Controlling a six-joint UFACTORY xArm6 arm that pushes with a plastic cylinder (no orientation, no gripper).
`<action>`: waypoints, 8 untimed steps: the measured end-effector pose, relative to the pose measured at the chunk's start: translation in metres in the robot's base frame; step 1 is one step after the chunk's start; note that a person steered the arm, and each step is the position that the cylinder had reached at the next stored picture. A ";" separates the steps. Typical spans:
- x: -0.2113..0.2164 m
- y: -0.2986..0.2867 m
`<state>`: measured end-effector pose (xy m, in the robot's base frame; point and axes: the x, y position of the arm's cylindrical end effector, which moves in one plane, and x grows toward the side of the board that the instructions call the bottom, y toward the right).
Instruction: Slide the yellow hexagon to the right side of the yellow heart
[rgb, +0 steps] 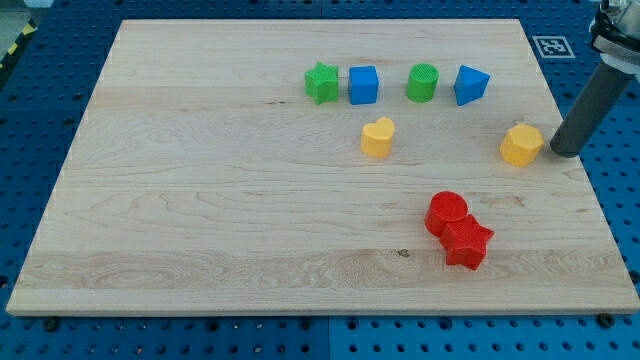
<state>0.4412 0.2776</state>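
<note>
Pale wooden surface on a blue perforated base, carrying eight blocks. Far row, left to right: green star, blue cube, green cylinder, blue triangular block. Mid-surface: yellow heart. Well to its right, near the right edge: yellow hexagon. Near right: red cylinder touching red star. My tip stands just right of the yellow hexagon; contact cannot be told. No hand is fitted, so nothing is grasped.
</note>
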 end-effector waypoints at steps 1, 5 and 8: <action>0.000 -0.015; 0.000 -0.095; -0.008 -0.137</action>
<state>0.4335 0.1406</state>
